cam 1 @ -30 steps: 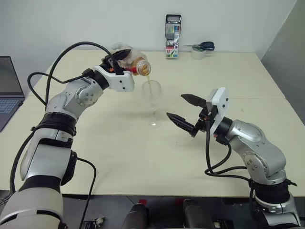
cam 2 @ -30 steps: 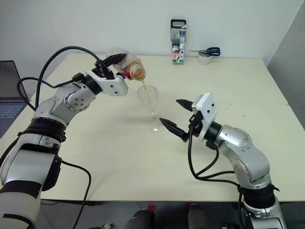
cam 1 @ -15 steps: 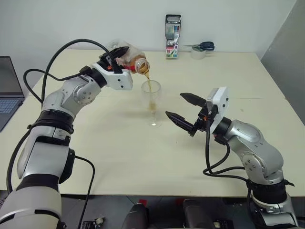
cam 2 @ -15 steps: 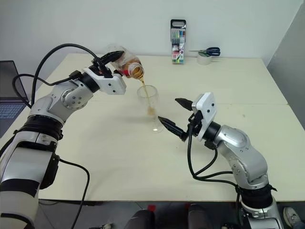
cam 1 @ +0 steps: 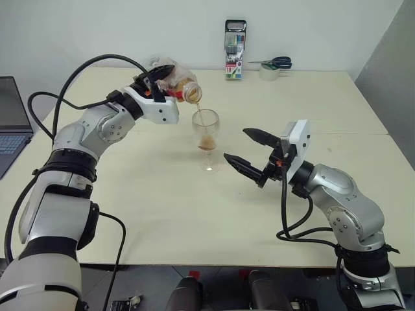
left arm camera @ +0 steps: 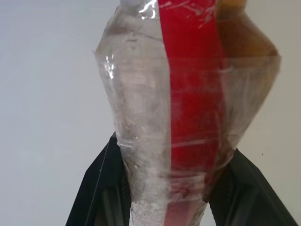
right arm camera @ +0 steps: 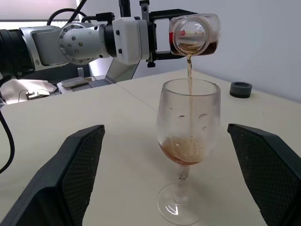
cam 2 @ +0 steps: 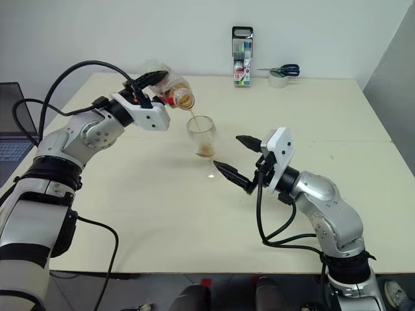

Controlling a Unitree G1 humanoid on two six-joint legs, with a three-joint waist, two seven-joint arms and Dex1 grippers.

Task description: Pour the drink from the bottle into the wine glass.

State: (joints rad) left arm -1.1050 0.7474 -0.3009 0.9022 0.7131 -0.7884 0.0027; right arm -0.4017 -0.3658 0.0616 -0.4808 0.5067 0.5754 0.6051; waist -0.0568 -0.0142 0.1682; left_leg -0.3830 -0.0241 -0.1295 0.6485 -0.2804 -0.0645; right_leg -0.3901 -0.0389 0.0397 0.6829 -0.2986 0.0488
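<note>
My left gripper (cam 1: 162, 72) is shut on the bottle (cam 1: 176, 81), a small clear bottle with a red label strip (left arm camera: 188, 117). The bottle is tipped with its mouth over the wine glass (cam 1: 206, 139). A thin stream of the drink (right arm camera: 189, 77) falls from the bottle mouth (right arm camera: 194, 34) into the bowl. A shallow pool of reddish-brown drink (right arm camera: 181, 153) lies at the bottom of the bowl. The glass stands upright on the table. Just right of the glass, my right gripper (cam 1: 235, 144) is open, touching nothing, its fingers (right arm camera: 75, 169) on either side in its wrist view.
An upright pack of markers (cam 1: 235, 48) stands at the table's far edge, with scissors on a tape roll (cam 1: 272, 65) beside it. A laptop (cam 1: 13, 123) sits at the far left. A small dark round cap (right arm camera: 241, 88) lies on the table beyond the glass.
The drink has gathered in the bottom of the glass as the stream keeps falling. Both arms have stayed in place.
</note>
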